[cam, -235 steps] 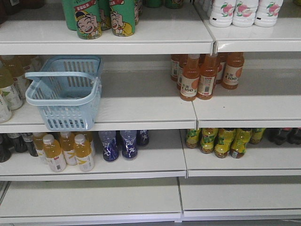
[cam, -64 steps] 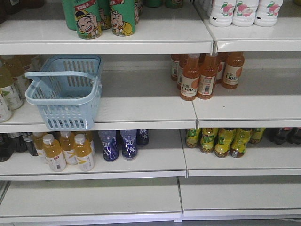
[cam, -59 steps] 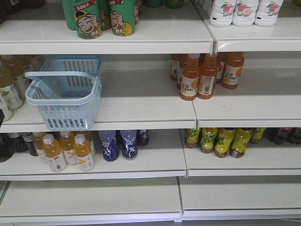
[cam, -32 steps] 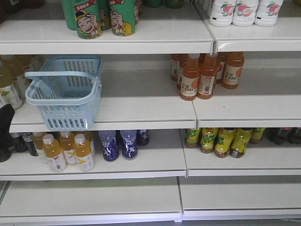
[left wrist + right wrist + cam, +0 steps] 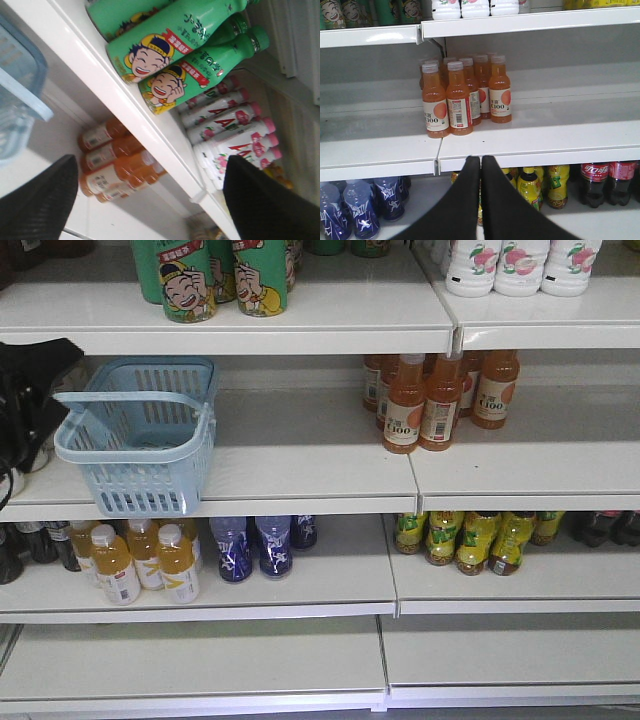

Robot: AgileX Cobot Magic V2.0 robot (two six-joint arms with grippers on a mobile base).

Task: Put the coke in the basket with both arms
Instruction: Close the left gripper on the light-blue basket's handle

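The pale blue basket (image 5: 140,445) stands on the left of the middle shelf with its handle swung forward; a corner of its rim (image 5: 27,95) shows in the left wrist view. My left arm (image 5: 28,390) hangs just left of the basket. My left gripper (image 5: 150,210) is open and holds nothing. Two coke bottles (image 5: 600,181) with red labels stand at the right end of the lower shelf; they are dark and half hidden (image 5: 600,528) in the front view. My right gripper (image 5: 481,160) is shut and empty, in front of the middle shelf's edge, well left of the coke.
Orange juice bottles (image 5: 425,400) stand on the middle shelf's right part. Green bottles (image 5: 215,280) and white bottles (image 5: 520,265) fill the top shelf. Yellow tea bottles (image 5: 470,540), blue bottles (image 5: 250,548) and yellow-orange bottles (image 5: 140,565) line the lower shelf.
My left arm has come into the front view at the left edge and risen from lower-shelf height to beside the basket. The basket and bottles have not moved.
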